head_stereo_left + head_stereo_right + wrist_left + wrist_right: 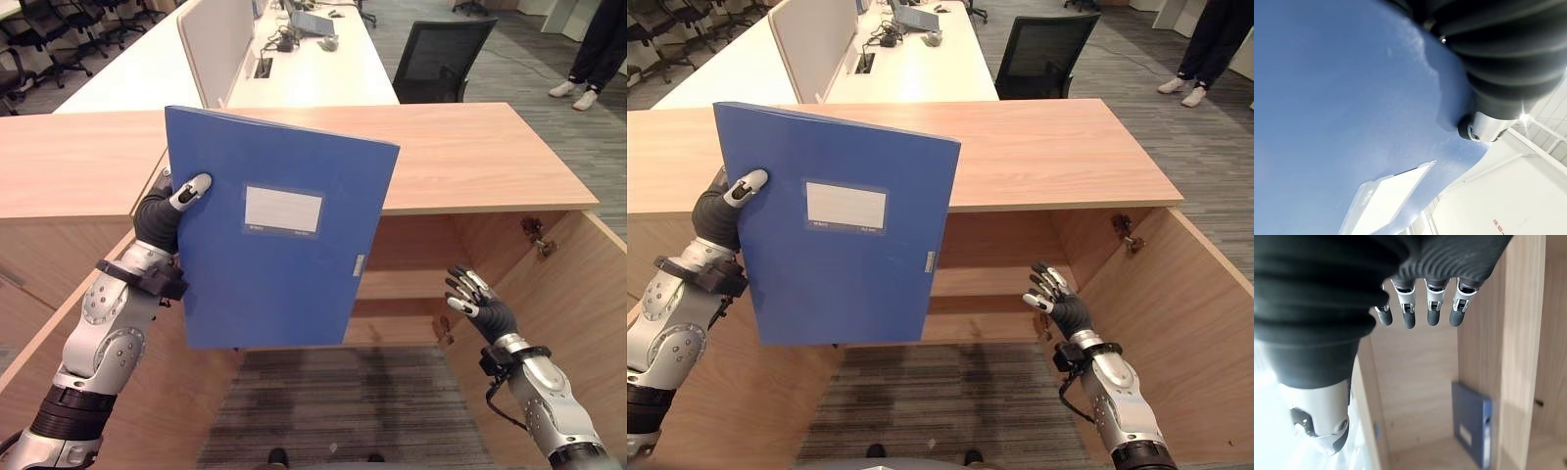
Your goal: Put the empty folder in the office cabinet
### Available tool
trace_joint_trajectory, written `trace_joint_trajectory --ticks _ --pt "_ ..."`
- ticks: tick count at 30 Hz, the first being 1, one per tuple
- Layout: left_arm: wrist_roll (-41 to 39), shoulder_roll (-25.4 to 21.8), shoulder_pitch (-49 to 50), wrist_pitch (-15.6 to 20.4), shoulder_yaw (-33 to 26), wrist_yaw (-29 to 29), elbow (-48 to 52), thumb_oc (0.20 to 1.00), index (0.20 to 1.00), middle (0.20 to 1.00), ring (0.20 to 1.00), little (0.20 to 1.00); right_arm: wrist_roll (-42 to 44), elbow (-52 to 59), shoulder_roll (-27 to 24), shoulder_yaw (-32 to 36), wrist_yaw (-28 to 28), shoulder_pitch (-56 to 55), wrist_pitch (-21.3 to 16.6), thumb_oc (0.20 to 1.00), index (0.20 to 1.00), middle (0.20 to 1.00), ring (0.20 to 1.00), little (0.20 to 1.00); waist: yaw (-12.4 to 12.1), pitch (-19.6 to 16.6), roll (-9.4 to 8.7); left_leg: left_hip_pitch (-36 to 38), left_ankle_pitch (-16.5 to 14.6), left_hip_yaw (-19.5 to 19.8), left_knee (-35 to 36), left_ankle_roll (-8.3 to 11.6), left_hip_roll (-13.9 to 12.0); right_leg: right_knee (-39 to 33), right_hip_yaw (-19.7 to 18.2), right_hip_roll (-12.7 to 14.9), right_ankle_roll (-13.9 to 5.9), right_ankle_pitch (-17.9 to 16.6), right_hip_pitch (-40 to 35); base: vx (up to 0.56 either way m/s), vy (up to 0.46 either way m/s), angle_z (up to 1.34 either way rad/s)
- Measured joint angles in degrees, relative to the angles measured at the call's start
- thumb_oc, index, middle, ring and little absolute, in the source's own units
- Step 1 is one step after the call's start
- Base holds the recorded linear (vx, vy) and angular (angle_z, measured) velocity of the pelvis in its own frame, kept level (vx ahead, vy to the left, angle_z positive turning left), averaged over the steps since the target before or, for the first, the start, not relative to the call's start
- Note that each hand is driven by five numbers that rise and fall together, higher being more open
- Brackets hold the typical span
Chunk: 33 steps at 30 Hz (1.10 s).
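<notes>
Holding the blue folder [274,235] upright by its edge, the left hand [162,211] pinches it (thumb on the front) above the open wood cabinet [470,157]; the right hand [475,299] hangs in the opening, fingers straight and empty; a second folder [1474,428] stands inside against a wall; behind, white desks [313,73], a black chair [441,59], grey carpet [343,406]; a person's legs [598,54] show far right.

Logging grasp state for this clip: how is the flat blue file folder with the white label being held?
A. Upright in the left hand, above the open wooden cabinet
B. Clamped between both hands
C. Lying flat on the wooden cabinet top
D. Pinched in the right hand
A: the left hand grips the blue file folder upright at its edge, thumb across the front, while the right hand hangs open and empty by the wooden cabinet.
</notes>
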State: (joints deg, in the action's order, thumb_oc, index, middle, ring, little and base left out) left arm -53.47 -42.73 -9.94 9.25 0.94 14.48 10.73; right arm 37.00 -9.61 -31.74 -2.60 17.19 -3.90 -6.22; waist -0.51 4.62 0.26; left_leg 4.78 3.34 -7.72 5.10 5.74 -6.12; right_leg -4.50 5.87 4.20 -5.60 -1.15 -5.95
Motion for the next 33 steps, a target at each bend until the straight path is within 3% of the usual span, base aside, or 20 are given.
trace_joint_trajectory --ticks 9,33 --pt "0.1 0.2 -4.0 0.2 0.7 1.5 0.0 0.200 0.200 0.200 0.200 0.200 2.5 3.4 -1.4 -3.4 5.3 3.1 1.0 1.000 1.000 1.000 1.000 1.000 -0.1 0.0 -0.01 0.0 0.0 0.0 0.0 -0.01 0.0 0.0 0.0 0.0 -0.05 0.0 0.0 0.00 0.000 0.00" --pt "1.2 6.3 -6.5 0.4 5.7 2.4 0.0 0.200 0.200 0.200 0.200 0.200 4.7 12.0 -0.6 -14.1 8.7 11.8 2.8 1.000 1.000 1.000 1.000 1.000 -0.1 -0.3 0.23 0.0 0.0 0.0 0.0 -0.01 0.0 0.1 0.0 0.0 -0.04 0.0 0.1 0.00 0.000 0.00"
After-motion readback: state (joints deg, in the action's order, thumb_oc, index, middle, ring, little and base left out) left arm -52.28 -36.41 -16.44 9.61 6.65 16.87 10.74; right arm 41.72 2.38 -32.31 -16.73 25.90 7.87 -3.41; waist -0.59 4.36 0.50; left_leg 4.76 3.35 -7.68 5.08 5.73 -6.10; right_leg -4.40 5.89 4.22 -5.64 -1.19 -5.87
